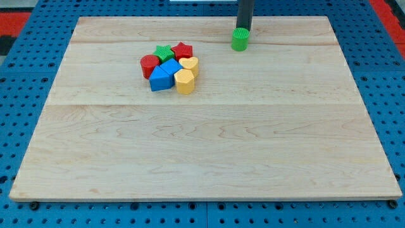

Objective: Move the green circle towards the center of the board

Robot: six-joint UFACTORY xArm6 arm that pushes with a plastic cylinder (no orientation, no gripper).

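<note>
My tip (243,30) sits at the far edge of the green circle (240,40), touching or nearly so, on its top side in the view. No jaws here, just a bare rod holding nothing. Circle lies near the board (209,152) top edge, right of the middle. Board centre lies toward the view's bottom and slightly left, so the circle stands between tip and goal. Cluster of other blocks (169,67) well apart, left

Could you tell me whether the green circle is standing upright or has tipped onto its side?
Upright. The green circle shows its round flat top facing up, with its ribbed side wall vertical, on the board. My tip sits right behind it.
</note>
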